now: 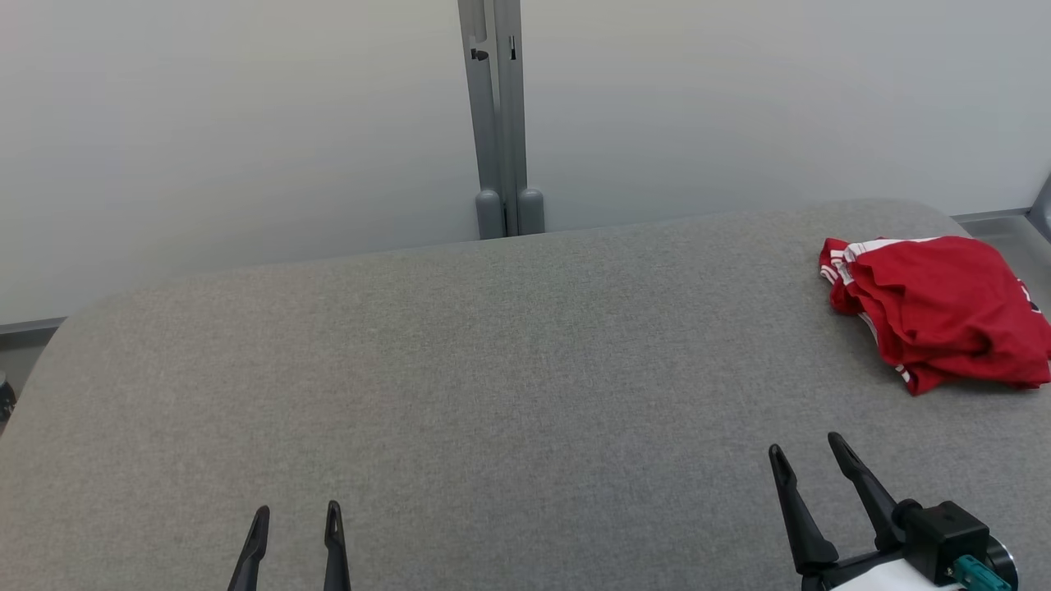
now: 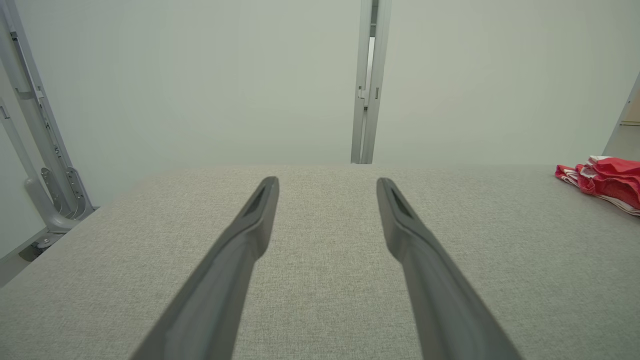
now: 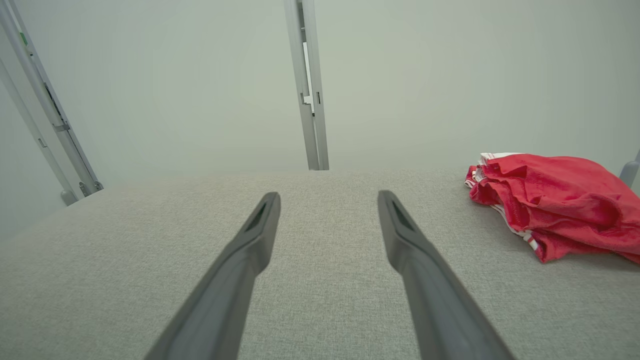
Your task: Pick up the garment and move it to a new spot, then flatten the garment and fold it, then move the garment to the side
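Observation:
The garment (image 1: 944, 308) is a red piece with white stripes, lying crumpled at the far right of the grey table (image 1: 493, 394). It shows too as the garment (image 3: 555, 205) right of my right fingers, and as the garment (image 2: 607, 182) at the far right edge. My right gripper (image 1: 806, 447) stands open above the table's near right, short of the cloth and to its left. My left gripper (image 1: 296, 513) stands open at the near left, far from it. Nothing is between either pair of fingers.
A grey metal post (image 1: 497, 123) rises behind the table's far edge, in front of pale wall panels. Angled metal struts (image 2: 45, 165) stand off the table's left side. The table's corners are rounded.

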